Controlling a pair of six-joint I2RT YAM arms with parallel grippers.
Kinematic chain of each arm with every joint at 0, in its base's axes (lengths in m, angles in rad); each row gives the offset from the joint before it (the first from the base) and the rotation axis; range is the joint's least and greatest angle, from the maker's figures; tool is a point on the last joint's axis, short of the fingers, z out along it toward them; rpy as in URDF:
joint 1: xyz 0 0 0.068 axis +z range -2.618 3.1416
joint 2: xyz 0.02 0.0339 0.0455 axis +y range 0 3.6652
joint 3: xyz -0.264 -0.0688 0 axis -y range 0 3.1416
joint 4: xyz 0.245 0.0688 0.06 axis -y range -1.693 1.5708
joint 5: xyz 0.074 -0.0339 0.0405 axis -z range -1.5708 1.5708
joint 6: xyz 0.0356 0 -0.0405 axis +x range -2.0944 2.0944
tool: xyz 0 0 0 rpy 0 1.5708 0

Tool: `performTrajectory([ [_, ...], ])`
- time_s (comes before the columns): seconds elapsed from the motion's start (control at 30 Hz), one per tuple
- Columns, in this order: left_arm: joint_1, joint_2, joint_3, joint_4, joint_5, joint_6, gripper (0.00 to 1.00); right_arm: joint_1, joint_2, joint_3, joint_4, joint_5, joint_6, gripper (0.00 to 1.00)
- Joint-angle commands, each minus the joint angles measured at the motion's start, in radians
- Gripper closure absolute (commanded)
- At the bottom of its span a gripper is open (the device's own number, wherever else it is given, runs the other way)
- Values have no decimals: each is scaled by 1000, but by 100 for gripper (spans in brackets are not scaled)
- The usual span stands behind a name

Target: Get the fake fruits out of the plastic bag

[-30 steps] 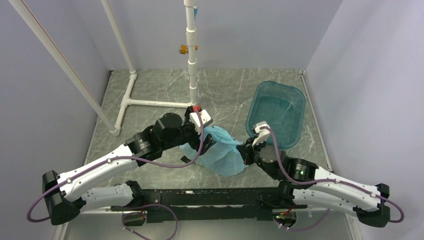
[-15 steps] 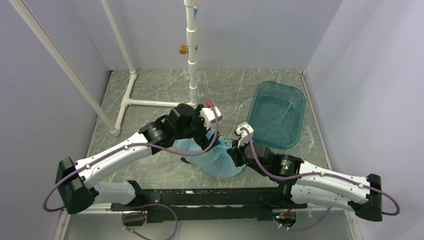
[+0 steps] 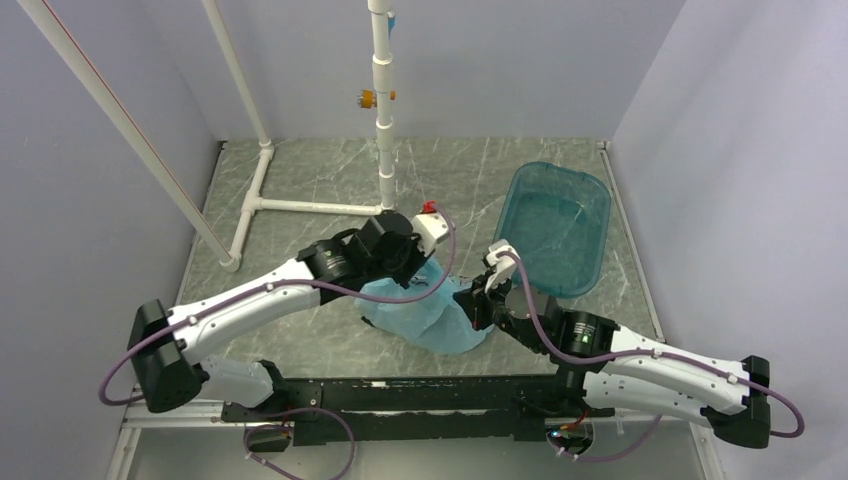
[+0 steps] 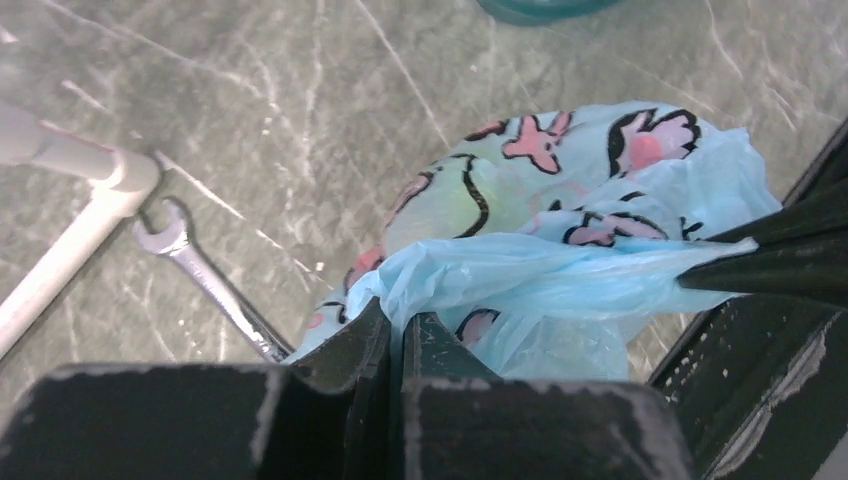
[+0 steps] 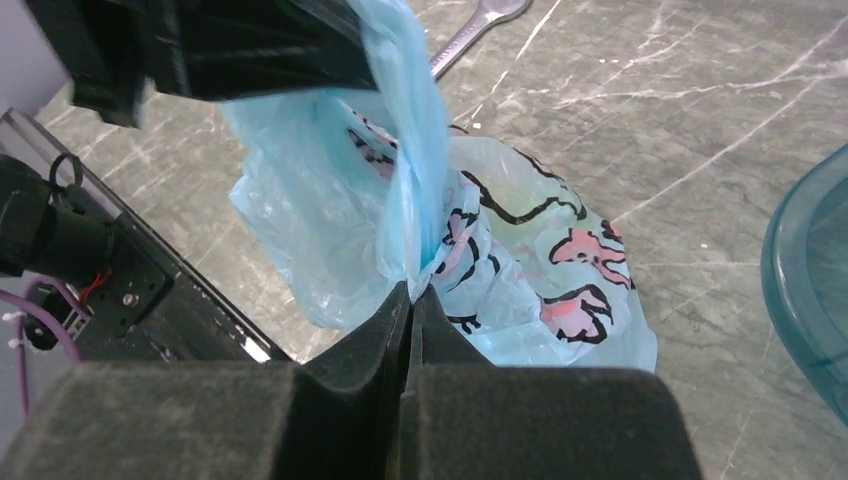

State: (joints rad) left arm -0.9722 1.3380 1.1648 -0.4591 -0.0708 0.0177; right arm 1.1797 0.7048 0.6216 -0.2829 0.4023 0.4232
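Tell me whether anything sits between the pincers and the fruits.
Yes: the plastic bag itself. The left pincer and right pincer are each shut on its film, which wraps the bulging contents; no opening shows.

A robotics lab test cell: plain lilac walls [image 3: 700, 150] box in a marble-patterned counter [image 3: 320, 180]. A white pipe frame [image 3: 300, 206] stands at the counter's far side, and two cabled robot arms [image 3: 240, 305] sit on a black rail [image 3: 400, 395] at its near edge.
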Motion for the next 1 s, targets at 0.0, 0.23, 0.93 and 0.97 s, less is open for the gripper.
performTrajectory([
  [0.0, 48, -170, -64, 71, -217, -49, 93, 6, -51, -12, -40, 91, 73, 100],
  [0.23, 65, -392, -223, 261, -163, -49, 94, 5, -177, -27, -409, 439, 521, 100],
  [0.93, 65, -352, -195, 240, -20, -38, 100, 4, -98, 287, -393, 179, 169, 3],
  [0.97, 65, -353, -195, 241, -21, -38, 100, 4, -85, 304, -384, 173, 176, 1],
])
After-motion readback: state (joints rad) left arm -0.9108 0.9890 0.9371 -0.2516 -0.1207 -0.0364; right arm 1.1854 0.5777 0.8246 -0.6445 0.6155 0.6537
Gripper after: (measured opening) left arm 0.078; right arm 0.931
